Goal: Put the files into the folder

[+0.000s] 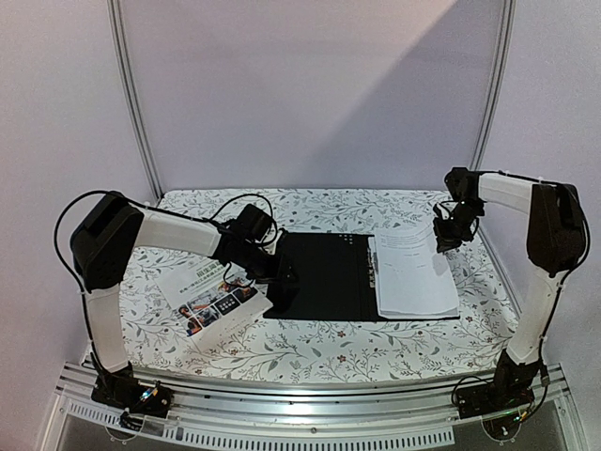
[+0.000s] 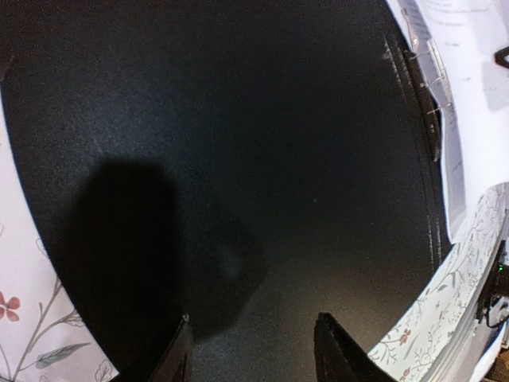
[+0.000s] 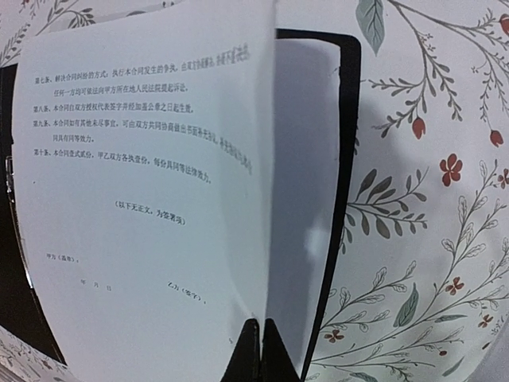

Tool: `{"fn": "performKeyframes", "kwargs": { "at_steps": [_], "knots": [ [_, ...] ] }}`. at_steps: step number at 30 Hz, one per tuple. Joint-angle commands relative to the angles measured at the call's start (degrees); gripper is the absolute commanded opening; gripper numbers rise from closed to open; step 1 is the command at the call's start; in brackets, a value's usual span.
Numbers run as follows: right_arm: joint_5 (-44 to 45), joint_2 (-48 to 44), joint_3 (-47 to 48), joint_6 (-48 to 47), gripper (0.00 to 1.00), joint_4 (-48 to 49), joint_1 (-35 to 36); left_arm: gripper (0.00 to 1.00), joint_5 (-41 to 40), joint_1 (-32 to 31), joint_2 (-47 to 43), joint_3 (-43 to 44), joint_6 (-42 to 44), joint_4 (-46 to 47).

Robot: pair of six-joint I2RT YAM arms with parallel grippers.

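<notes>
The folder (image 1: 324,277) lies open on the table, its black inside up. White printed sheets (image 1: 413,272) lie on its right half. My right gripper (image 1: 445,235) is shut on the right edge of the top white sheet (image 3: 151,199) and lifts that edge, so the sheet curls above the folder's black rim (image 3: 338,199). My left gripper (image 1: 282,279) is open and empty, low over the folder's left half (image 2: 238,159). The colourful brochure sheet (image 1: 216,299) lies on the cloth left of the folder, partly under my left arm.
The table carries a white floral cloth (image 1: 329,348). A metal clip strip (image 2: 425,95) runs down the folder's spine. White walls and a metal frame enclose the back and sides. The arm bases stand on a rail at the near edge.
</notes>
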Motion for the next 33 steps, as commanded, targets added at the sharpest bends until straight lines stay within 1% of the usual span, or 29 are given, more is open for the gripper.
{"fn": "performKeyframes", "kwargs": {
  "at_steps": [1,7,11,16,26,30,33],
  "knots": [
    [1.30,2.39,2.34,-0.68,0.00,0.02,-0.31,0.52,0.15,0.13,0.45,0.27,0.79,-0.84],
    [4.47,4.82,3.75,-0.61,0.00,-0.18,-0.28,0.51,0.67,0.05,0.86,0.27,0.64,-0.71],
    [4.17,6.08,4.50,-0.27,0.00,-0.02,-0.30,0.51,1.31,0.05,0.91,0.18,0.53,-0.30],
    [8.21,6.02,4.51,-0.54,0.00,0.18,-0.33,0.51,1.46,0.05,1.16,0.18,0.59,-0.33],
    [6.56,6.01,5.30,-1.33,0.00,0.26,-0.23,0.50,1.56,0.05,1.33,0.36,0.80,-0.41],
    [0.49,5.77,5.19,-1.32,0.00,1.21,0.28,0.50,1.66,0.05,1.43,0.44,0.88,-0.42],
    [-0.47,6.19,5.56,-1.86,0.00,1.39,1.69,0.50,1.69,0.05,1.59,0.45,0.93,-0.42]
  ]
}}
